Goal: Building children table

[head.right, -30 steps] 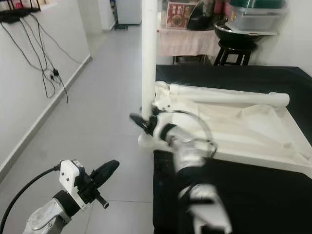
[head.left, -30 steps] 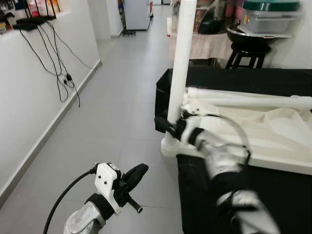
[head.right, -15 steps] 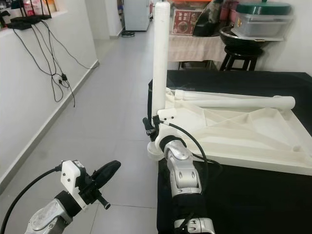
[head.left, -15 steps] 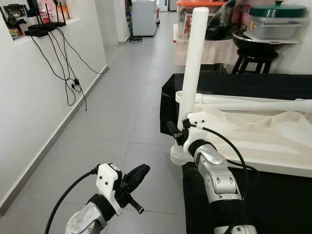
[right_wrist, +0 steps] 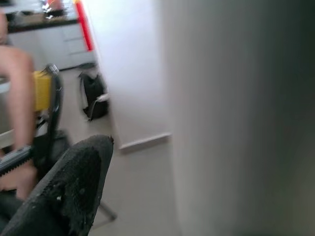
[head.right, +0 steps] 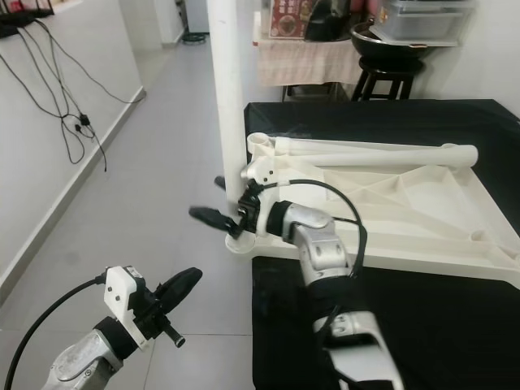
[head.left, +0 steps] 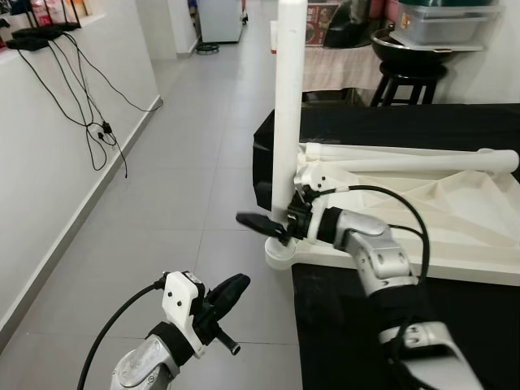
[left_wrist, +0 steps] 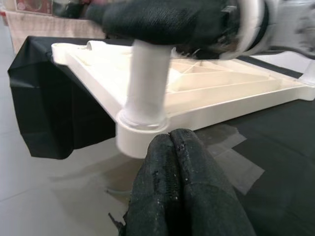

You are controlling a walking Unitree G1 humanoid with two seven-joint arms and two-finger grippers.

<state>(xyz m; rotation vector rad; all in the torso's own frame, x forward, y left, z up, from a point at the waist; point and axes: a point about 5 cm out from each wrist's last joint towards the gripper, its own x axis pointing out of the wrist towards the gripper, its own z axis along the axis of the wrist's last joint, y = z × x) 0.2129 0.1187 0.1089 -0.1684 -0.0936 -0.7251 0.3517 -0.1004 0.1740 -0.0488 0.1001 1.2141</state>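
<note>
My right pincer (head.left: pixel 280 221) stands wide around the smooth white round leg (head.left: pixel 288 106); its far finger is hidden. My left pincer (head.left: pixel 226 294), at 7 o'clock, is closed.

Open grey tiled floor (head.left: pixel 187 187) left of black-draped table (head.left: pixel 382 130): wide passage down corridor. White wall (head.left: pixel 49 154) bounds far left; black cables (head.left: pixel 93 122) dangle against it near skirting. Upside-down white plastic tabletop (head.left: pixel 455 223) covers table's middle; upright white tubular leg (head.left: pixel 288 106) stands at its corner, blocking straight reach along edge. Right gripper (head.left: pixel 272 223) spread around leg's base, one finger jutting over floor. Loose white leg (head.left: pixel 414 161) lies across tabletop's far edge. Left gripper (head.left: pixel 223 296) closed, low over floor, apart from table. Black stool (head.left: pixel 410 85) and cloth-covered shelf (head.left: pixel 341 65) crowd far end.
</note>
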